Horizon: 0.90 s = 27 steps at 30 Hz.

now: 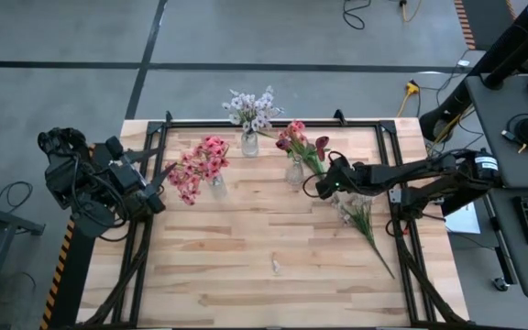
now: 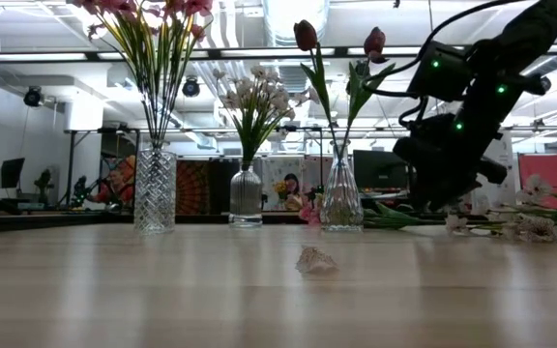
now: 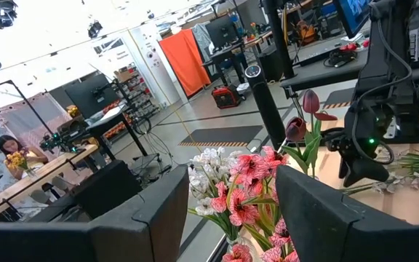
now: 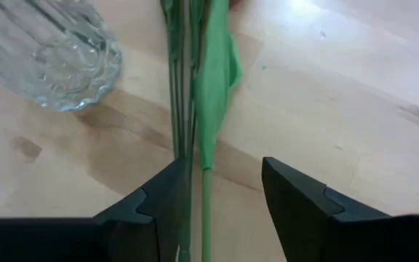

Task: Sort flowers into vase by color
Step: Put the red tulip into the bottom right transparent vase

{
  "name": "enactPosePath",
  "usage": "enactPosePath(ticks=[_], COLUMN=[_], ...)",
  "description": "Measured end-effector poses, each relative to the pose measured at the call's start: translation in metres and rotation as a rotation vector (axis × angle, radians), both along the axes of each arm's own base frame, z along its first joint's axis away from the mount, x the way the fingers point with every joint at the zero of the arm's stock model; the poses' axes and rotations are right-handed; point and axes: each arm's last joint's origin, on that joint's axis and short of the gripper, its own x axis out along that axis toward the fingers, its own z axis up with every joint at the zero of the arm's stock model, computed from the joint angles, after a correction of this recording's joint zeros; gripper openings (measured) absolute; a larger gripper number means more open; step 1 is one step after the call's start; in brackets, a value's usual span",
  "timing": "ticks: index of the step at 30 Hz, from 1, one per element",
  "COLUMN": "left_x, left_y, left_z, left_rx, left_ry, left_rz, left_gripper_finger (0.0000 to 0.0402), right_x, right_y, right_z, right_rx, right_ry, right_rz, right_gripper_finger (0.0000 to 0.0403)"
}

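Note:
Three glass vases stand on the wooden table. One holds pink blossoms (image 1: 200, 168), one white blossoms (image 1: 251, 110), and one (image 1: 294, 171) dark red tulips. Several loose flowers (image 1: 363, 218) lie flat on the table at the right. Beside the red vase, my right gripper (image 4: 224, 189) slants down, open. Green stems and a leaf (image 4: 209, 87) of the lying flowers run between its fingers. At the table's left edge my left gripper (image 3: 231, 211) is raised and level, open, with nothing between its fingers. My right gripper straddles the green stems (image 4: 188, 145) from above at a slant, its fingers along them. The stems lie on the table right beside one finger (image 4: 169, 196). Whether that finger touches them, I cannot tell.
A small pale scrap (image 1: 276, 267) lies on the bare wood near the table's middle front. The red vase's glass base (image 4: 60, 51) stands close to my right gripper. A black frame (image 1: 401, 137) runs around the table's edges.

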Motion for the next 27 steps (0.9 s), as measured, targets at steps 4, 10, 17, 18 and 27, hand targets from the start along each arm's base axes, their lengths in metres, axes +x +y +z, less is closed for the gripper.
enactPosePath(ticks=[4, 10, 17, 18, 27], left_x=[0.0, 0.0, 0.0, 0.0, 0.0], left_y=[0.0, 0.0, 0.0, 0.0, 0.0], left_z=[0.0, 0.0, 0.0, 0.0, 0.0], left_rx=[-0.002, -0.002, -0.003, -0.002, -0.008], left_ry=[-0.001, -0.002, -0.002, -0.002, -0.006], left_rz=[0.0, 0.0, 0.0, 0.0, 0.001], left_gripper_finger=[0.019, 0.019, 0.019, 0.019, 0.019], right_x=[0.0, 0.001, 0.007, 0.007, 0.004], right_y=[-0.001, -0.001, -0.002, -0.002, -0.005], right_z=[-0.004, -0.014, -0.025, -0.027, -0.024], right_rx=[-0.001, 0.023, 0.026, 0.017, -0.046], right_ry=[0.027, 0.071, 0.093, 0.1, 0.121], right_rz=[0.005, 0.009, 0.019, 0.014, -0.017], right_gripper_finger=[0.0157, 0.014, 0.0128, 0.0126, 0.0033])
